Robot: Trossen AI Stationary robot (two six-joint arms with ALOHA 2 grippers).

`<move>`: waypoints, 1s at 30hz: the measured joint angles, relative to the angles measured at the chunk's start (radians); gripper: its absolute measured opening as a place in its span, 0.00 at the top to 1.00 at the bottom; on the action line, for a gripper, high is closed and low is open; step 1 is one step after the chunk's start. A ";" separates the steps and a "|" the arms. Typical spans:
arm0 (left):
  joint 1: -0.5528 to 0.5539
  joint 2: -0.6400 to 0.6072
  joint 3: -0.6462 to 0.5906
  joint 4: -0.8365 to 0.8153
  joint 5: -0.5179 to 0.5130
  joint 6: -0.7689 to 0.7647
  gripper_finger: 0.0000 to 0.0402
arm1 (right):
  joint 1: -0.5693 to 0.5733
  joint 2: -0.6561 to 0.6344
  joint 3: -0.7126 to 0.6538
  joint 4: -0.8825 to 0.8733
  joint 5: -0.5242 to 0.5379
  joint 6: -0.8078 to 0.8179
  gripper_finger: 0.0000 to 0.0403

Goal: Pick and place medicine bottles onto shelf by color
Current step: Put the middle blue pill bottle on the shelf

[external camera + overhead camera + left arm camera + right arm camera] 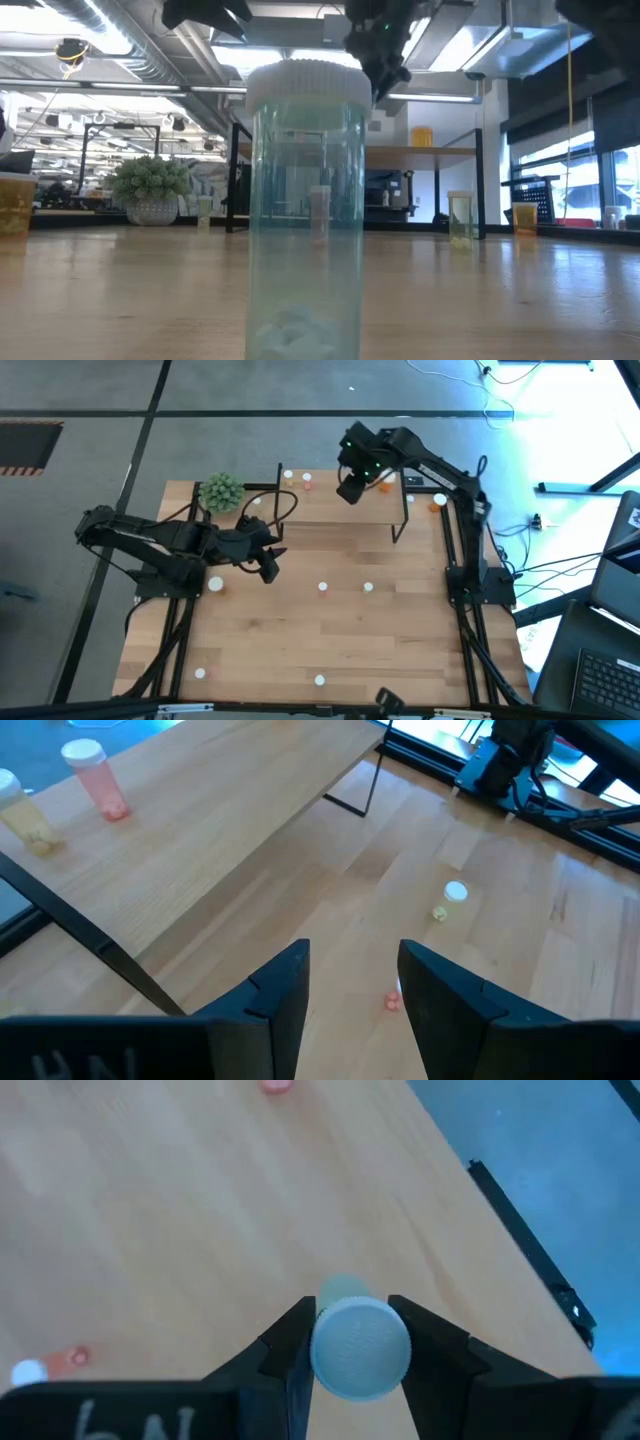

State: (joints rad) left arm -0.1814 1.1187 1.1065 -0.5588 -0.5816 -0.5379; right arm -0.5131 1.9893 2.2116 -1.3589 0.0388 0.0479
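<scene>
Overhead, the right gripper [351,488] hangs over the shelf [330,508] at upper centre, clamping a white-capped bottle [358,1346] seen only by its wrist camera; the left gripper [268,567] waits empty, fingers apart, centre-left

Probably open-plan lab: exposed ceiling ducts [130,50], floor cables [540,565].

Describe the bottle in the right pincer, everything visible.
The bottle is a small round one with a pale ribbed cap facing the wrist camera; a greenish translucent body shows just behind the cap. It looks like plastic. The right pincer is shut on it, one dark finger on each side just below the cap. It hangs above the light-wood shelf, not visibly touching the board. Its contents cannot be seen.
</scene>
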 joint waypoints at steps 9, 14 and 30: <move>0.000 0.000 0.000 0.000 0.000 -0.001 0.63 | -0.023 0.132 0.077 -0.029 -0.033 -0.044 0.69; 0.000 0.000 0.000 -0.001 0.000 -0.001 0.63 | -0.041 0.178 0.076 -0.031 0.018 -0.057 0.69; 0.000 0.000 0.000 -0.001 -0.003 0.009 0.63 | -0.059 0.185 0.077 -0.026 0.012 -0.106 0.69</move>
State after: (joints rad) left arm -0.1814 1.1190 1.1065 -0.5594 -0.5847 -0.5292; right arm -0.5724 2.1738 2.2883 -1.3849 0.0506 -0.0578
